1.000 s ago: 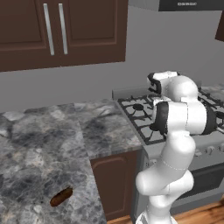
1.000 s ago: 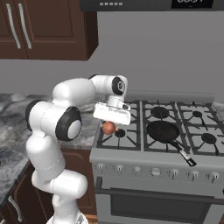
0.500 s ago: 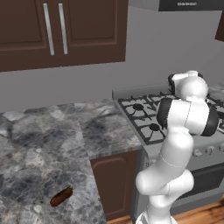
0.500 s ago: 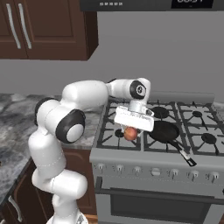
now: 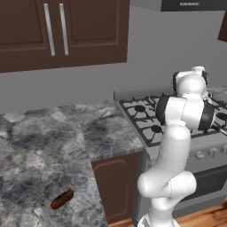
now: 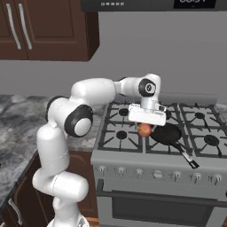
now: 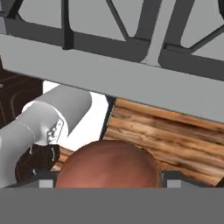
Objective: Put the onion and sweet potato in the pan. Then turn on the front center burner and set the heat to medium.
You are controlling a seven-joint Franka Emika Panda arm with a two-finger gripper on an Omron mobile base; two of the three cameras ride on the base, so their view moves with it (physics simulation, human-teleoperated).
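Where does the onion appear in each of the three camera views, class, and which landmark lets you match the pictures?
Left base view: I cannot make it out; the arm stands in front of the range.
Right base view: the onion hangs under the gripper, beside the pan.
Hand view: the onion sits bottom centre.
Shared landmark: the black burner grates.

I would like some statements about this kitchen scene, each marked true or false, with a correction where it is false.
1. The gripper holds the onion. True.
2. The sweet potato already lies in the pan. False: it lies on the stone counter, far from the stove.
3. The pan sits on the stove. True.
4. The onion rests inside the pan. False: it hangs in the gripper just beside the pan's left rim.
5. The pan's handle points toward the stove's front edge. True.
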